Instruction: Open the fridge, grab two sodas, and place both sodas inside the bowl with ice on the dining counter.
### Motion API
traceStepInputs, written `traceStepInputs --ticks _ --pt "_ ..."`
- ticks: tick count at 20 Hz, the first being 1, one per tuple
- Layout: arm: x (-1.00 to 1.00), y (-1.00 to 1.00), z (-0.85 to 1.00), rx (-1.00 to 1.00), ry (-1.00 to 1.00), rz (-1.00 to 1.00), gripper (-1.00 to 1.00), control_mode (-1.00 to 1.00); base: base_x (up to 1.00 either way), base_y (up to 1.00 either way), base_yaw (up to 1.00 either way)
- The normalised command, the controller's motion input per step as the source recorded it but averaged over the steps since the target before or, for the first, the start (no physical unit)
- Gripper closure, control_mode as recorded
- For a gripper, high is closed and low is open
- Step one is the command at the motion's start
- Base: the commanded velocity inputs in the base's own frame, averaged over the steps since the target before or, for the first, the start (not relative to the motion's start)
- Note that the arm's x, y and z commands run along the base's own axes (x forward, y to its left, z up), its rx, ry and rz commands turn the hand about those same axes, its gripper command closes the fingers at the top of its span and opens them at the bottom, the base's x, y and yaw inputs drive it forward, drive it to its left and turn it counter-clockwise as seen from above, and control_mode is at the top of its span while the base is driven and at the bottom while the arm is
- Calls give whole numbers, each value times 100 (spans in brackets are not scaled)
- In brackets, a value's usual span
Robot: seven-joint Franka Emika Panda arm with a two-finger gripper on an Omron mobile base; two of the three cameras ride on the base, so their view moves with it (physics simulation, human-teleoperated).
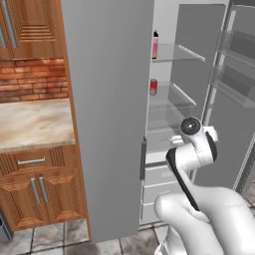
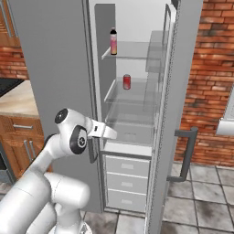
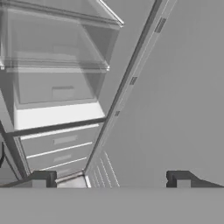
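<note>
**Fridge open, one soda in sight**

With the fridge (image 2: 55,68) standing open, one red soda can (image 2: 127,82) sits on a middle glass shelf (image 2: 132,91), a pink bottle (image 2: 113,42) on the shelf above. The gripper (image 3: 111,179) hangs empty before the lower drawers (image 3: 57,146), fingertips (image 3: 43,178) spread wide. In the left base view the arm mostly hides its fingers.

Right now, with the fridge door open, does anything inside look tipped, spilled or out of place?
Nothing stands out. The small red can stands upright on a clear glass shelf, and a taller pink bottle with a dark cap stands upright on the shelf above. No spill shows. The open gripper holds nothing.
</note>
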Motion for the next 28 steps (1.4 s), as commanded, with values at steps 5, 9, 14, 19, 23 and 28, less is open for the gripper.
traceStepInputs --ticks 5,9,14,19,23,28 --pt "0 23 27 6 -20 10 -100 -100 0 0 0" --pt "0 12 54 5 -16 14 -100 -100 0 0 0" --pt "0 5 79 7 -12 13 -100 -100 0 0 0" --pt "0 7 82 14 -1 12 -100 -100 0 0 0" --pt "0 26 77 17 6 7 -100 -100 0 0 0" --pt "0 26 54 15 3 6 -100 -100 0 0 0"
